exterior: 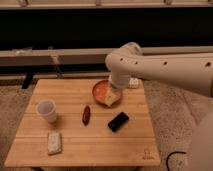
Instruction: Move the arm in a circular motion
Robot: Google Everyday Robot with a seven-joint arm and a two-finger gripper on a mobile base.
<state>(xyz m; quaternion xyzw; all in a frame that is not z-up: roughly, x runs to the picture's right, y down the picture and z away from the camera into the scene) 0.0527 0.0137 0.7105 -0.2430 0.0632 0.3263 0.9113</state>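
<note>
the arm (165, 67) reaches in from the right, above the far right part of the counter (75, 145). its gripper (114, 95) hangs over the bowl (100, 90), which sits at the far middle. a small packet (133, 83) lies right of the bowl, near the far edge. the cup (46, 110) stands at left. the sausage-shaped item (86, 114) lies mid-counter, the phone (118, 121) to its right. the wrapped bar (54, 142) lies front left.

The arm (165, 67) reaches in from the right, gripper (113, 98) pointing down.
</note>
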